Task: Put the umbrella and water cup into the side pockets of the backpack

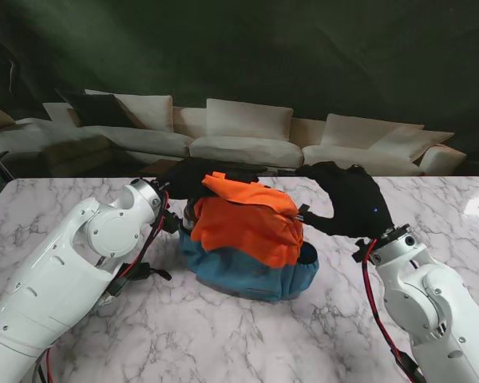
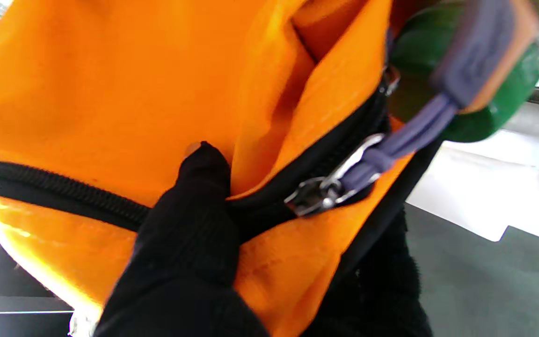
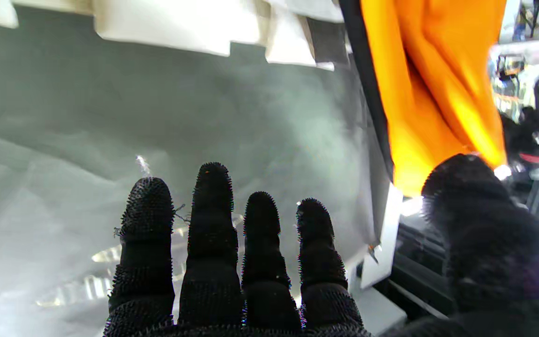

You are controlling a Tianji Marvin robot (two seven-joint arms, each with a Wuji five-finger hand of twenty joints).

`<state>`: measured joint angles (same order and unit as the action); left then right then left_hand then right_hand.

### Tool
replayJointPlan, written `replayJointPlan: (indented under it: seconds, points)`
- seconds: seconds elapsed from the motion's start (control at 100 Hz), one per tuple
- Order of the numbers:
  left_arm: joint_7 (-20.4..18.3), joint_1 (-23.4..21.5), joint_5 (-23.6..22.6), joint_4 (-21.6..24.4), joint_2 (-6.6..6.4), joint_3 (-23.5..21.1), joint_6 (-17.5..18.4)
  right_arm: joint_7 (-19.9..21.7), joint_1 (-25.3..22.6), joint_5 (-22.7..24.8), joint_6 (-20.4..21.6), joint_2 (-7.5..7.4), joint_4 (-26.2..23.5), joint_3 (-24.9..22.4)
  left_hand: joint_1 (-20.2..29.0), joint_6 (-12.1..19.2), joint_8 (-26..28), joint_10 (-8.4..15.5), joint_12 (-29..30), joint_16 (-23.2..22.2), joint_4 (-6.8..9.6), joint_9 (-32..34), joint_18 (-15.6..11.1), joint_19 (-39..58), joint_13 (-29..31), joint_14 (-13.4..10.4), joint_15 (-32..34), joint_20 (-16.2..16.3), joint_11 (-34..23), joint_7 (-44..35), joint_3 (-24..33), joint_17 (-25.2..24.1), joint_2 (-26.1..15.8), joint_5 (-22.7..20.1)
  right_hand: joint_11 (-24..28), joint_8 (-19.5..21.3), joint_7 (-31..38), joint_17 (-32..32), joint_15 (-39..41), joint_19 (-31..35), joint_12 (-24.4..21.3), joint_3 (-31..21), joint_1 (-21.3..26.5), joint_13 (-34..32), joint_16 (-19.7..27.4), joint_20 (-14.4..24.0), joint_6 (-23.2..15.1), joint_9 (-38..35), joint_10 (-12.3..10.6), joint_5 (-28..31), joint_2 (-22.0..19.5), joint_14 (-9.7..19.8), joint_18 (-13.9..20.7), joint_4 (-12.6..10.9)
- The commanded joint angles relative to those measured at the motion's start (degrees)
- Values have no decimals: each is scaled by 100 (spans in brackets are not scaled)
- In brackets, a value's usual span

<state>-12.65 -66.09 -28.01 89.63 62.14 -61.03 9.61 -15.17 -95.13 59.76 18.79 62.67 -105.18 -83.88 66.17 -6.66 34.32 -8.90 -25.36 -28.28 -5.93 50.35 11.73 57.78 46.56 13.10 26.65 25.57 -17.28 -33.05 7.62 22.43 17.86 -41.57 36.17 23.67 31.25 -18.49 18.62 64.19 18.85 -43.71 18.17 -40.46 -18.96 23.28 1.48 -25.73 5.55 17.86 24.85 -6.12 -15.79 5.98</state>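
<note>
While steadying the backpack on the table: left hand clamped on orange fabric beside the zip, presumably bracing the bag; right hand spread, empty, beside the right pocket. Green object, perhaps the cup, behind; umbrella unseen.

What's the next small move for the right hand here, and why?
Probably close the right hand on the backpack edge to steady it. Its fingers are spread, holding nothing, with only the thumb at the orange fabric, while the left hand already pinches the orange cloth by the zipper. The side pockets are hard to see.
</note>
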Motion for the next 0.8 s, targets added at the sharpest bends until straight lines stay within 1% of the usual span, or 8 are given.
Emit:
replayJointPlan:
  seconds: [0.0, 0.12, 0.25, 0.38, 0.45, 0.57, 0.68, 0.79]
  points:
    - [-35, 38, 26, 106, 16, -5, 32, 272, -74, -3, -3, -81, 177, -29, 780, 397, 400, 103, -56, -67, 409, 24, -75, 180, -35, -35, 73, 137, -64, -866, 1122, -60, -912, -249, -205, -109, -146, 125, -199, -142, -75, -256, 330, 259, 111, -66, -256, 200, 23, -71, 121, -59, -125, -169]
    - [-75, 91, 102, 91, 20, 63, 36, 680, -37, 17, 53, -141, 263, 51, 780, 389, 408, 95, -48, -73, 415, 3, -48, 167, -52, -25, 60, 139, -56, -858, 1124, -94, -941, -234, -400, -96, -81, 143, -383, -214, -154, -1050, 1008, 262, 213, -39, -531, 155, -146, -14, 17, -29, -129, -335]
    - [-129, 190, 220, 52, 27, 166, 45, 1008, 96, -218, 343, -171, 381, 293, 780, 349, 443, 66, -20, -98, 458, -101, 16, 130, -139, 27, 49, 141, -42, -894, 1240, -205, -1039, -266, -483, -45, 117, 96, -432, -263, -181, -1619, 1345, 115, 258, -46, -819, -64, -340, 157, -94, 52, -92, -394]
    - [-129, 306, 306, -28, 46, 272, 99, 1214, 152, -563, 770, -176, 398, 523, 780, 334, 431, 53, 56, -133, 487, -211, 49, 81, -231, 27, 31, 143, -40, -883, 1363, -312, -1119, -311, -480, 6, 370, -94, -403, -264, -173, -1536, 1495, -144, 260, -70, -1305, -481, -582, 303, -100, 186, 21, -316]
    - [-89, 364, 396, -71, 73, 326, 103, 1349, 151, -773, 992, -178, 353, 614, 780, 342, 439, 59, 77, -158, 472, -223, 48, 76, -236, 28, 38, 154, -62, -906, 1338, -346, -1139, -313, -511, 13, 425, -167, -376, -239, -183, -1529, 1494, -252, 245, -67, -1417, -582, -631, 343, -101, 226, 30, -303]
    - [-49, 481, 609, -135, 115, 418, 131, 1590, 142, -1116, 1300, -188, 213, 767, 779, 432, 447, 114, 102, -183, 461, -260, 124, 2, -292, -12, 6, 171, -73, -921, 1248, -555, -1195, -260, -556, 30, 559, -308, -249, -73, -187, -1275, 1242, -446, 130, 1, -1478, -791, -695, 534, -140, 266, 78, -192]
    - [-28, 597, 721, -203, 143, 503, 239, 1834, 168, -1448, 1500, -207, 122, 968, 780, 599, 222, 211, 230, -176, 504, -362, 318, -228, -341, -99, -142, 229, 3, -601, 1133, -808, -1316, -227, -568, 28, 583, -353, -192, 4, -182, -1159, 1080, -493, 64, 38, -1488, -842, -721, 579, -165, 275, 97, -146]
    - [30, 723, 807, -330, 181, 611, 298, 2001, 239, -1731, 1639, -223, 101, 1174, 780, 681, 201, 260, 335, -154, 524, -430, 441, -407, -390, -173, -257, 246, 47, -633, 1133, -973, -1370, -293, -583, 25, 589, -359, -202, 24, -181, -1113, 972, -456, 46, 48, -1491, -833, -728, 601, -164, 288, 106, -125]
